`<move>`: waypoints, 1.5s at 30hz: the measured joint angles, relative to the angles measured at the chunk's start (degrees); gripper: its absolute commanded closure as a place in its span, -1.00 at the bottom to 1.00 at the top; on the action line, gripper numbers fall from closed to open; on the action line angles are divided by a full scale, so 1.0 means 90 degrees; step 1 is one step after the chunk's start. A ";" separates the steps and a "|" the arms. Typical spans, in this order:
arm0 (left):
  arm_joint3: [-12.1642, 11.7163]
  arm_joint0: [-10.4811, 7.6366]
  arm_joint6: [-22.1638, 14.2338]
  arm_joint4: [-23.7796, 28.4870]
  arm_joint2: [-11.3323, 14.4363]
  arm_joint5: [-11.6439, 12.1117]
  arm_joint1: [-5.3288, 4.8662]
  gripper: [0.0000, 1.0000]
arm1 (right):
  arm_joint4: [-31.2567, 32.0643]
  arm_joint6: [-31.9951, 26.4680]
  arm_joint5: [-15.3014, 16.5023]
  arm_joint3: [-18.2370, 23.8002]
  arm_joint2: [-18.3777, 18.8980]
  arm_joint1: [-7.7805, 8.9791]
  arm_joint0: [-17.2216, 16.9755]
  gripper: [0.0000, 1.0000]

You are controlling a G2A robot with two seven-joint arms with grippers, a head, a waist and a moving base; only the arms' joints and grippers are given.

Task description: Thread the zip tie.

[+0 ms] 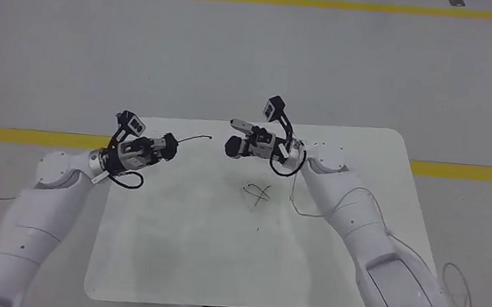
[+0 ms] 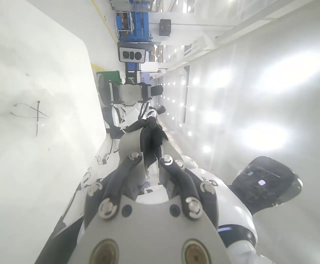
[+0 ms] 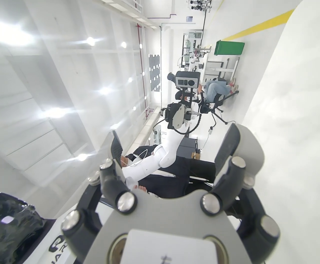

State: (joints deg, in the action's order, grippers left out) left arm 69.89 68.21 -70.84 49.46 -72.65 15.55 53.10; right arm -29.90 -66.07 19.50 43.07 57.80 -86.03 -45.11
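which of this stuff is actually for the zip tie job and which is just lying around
For the job:
zip tie, held in the left claw
right claw, open, facing it

Lying about:
loose zip ties on the table
green bin on the floor beyond

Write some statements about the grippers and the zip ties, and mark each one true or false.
1. The left gripper holds a zip tie. True.
2. The right gripper is shut on a zip tie. False: it is open and empty.
3. Loose zip ties lie on the table. True.
4. The two grippers touch each other. False: there is a gap between them.
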 measured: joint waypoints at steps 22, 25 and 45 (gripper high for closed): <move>-0.0139 -0.0079 -0.0103 -0.0265 0.0110 0.0064 0.0025 1.00 | -0.0261 -0.0636 -0.0002 -0.0550 -0.0163 -0.0183 0.0287 0.52; -0.0139 -0.0079 -0.0103 -0.0265 0.0110 0.0064 0.0025 1.00 | -0.0292 -0.0678 -0.0002 -0.0597 -0.0194 -0.0203 0.0308 0.58; -0.0139 -0.0079 -0.0103 -0.0265 0.0110 0.0064 0.0025 1.00 | -0.0416 -0.0892 -0.0061 -0.0682 -0.0330 -0.0289 0.0361 0.72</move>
State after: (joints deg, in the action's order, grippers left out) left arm 68.64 67.50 -71.76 47.07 -71.66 16.13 53.33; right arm -33.64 -74.10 18.95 36.93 54.83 -88.63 -41.86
